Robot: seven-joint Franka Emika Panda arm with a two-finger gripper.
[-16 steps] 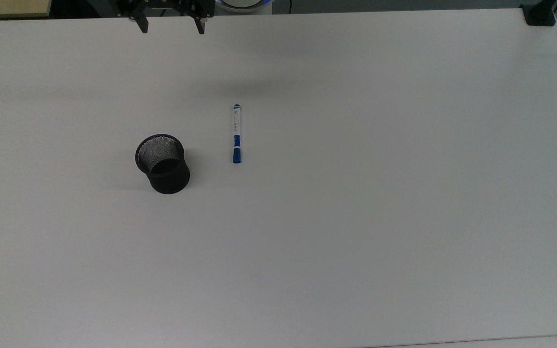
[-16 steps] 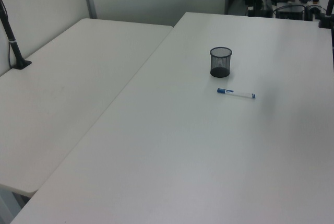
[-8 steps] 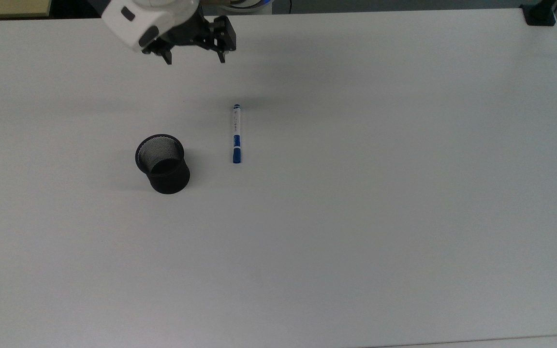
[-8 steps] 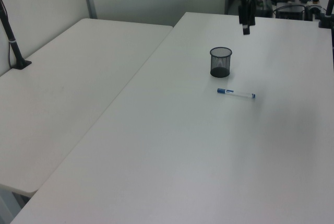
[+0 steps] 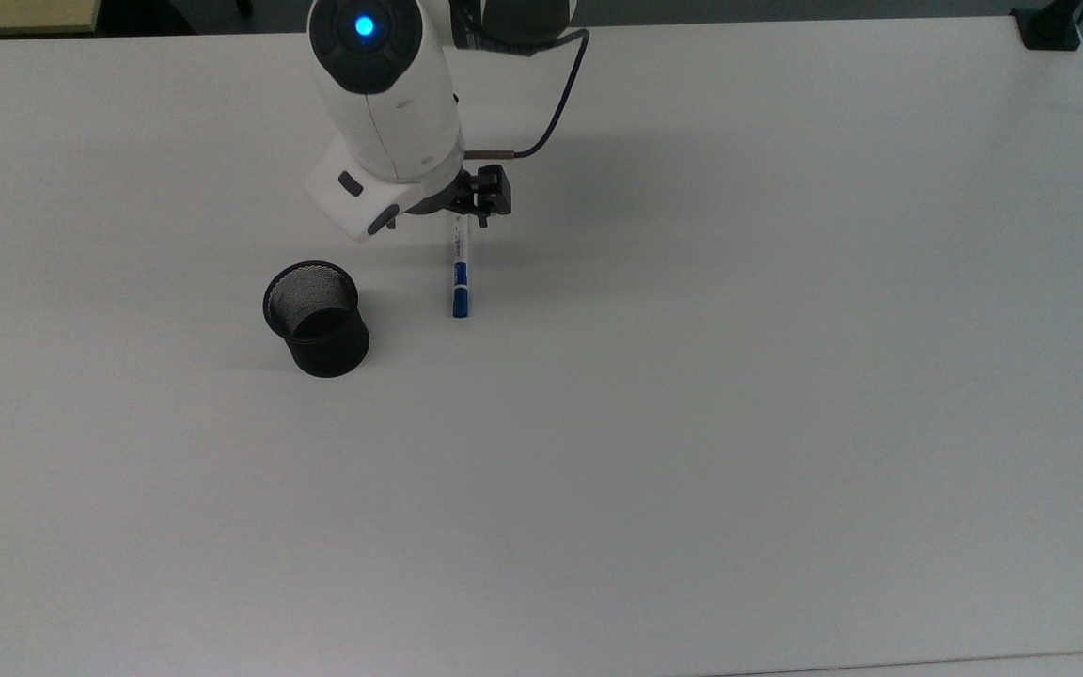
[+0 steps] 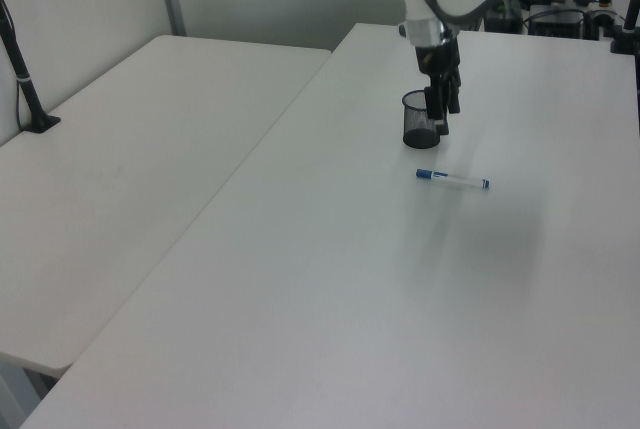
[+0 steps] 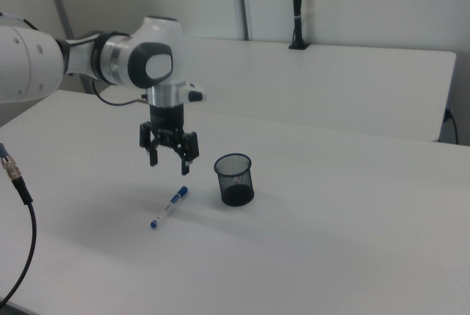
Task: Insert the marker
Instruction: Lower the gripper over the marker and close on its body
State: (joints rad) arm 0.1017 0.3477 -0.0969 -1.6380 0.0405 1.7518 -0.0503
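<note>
White tabletop (image 5: 786, 376) carries the marker (image 5: 460, 271), lying flat just to the top view's right of the black mesh cup (image 5: 316, 318), apart from it. My gripper (image 7: 170, 155) hangs above the marker's uncapped end with its fingers spread and nothing between them, clear of the table.

Marker (image 5: 459, 268): white barrel with dark print, blue cap, small blue tip at the opposite end. Mesh cup (image 5: 316, 320): black throughout, fine wire-mesh pattern on the wall, solid black rim. Gripper (image 7: 170, 159): black fingers and body. Arm (image 5: 382, 103): glossy white shell with dark grey joints, one lit blue indicator on top; black cable (image 5: 556, 103) trailing behind. Table (image 5: 692, 423): plain white, unpatterned.
</note>
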